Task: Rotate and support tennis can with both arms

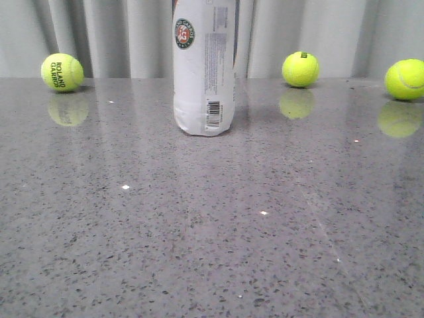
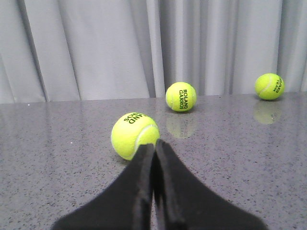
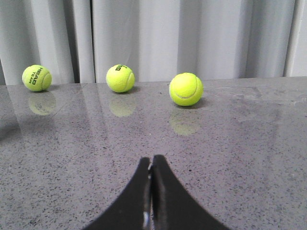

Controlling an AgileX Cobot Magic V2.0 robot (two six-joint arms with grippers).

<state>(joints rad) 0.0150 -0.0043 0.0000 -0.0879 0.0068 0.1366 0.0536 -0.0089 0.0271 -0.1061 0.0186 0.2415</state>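
- Tennis can [image 1: 204,66] stands upright toward the far edge of the grey table [image 1: 199,238], roughly midway between its left and right sides; its top runs out of the front view, and barcode and label face the camera.
- Nothing touches the can: no arm is at it, and the table in front of it lies bare.
- Left gripper [image 2: 154,146] has its black fingers pressed together with nothing between them; a ball [image 2: 134,135] lies just beyond the tips, whether touching I cannot tell.
- Right gripper [image 3: 151,160] is likewise clenched and empty, low over the table.
- Judging progress: an upright, unsupported can with both grippers away from it fits either the stage ahead of the two-arm handling or the stage after the can has been set back. The pictures do not settle which.
- Front view gives the can plus three balls along the far edge: one at the left [image 1: 62,72], one right of the can [image 1: 300,69], one at the right edge [image 1: 405,79].
- Wrist views give what the front lacks: the grippers themselves, and brand print on further balls, such as the HEAD one [image 3: 37,77].
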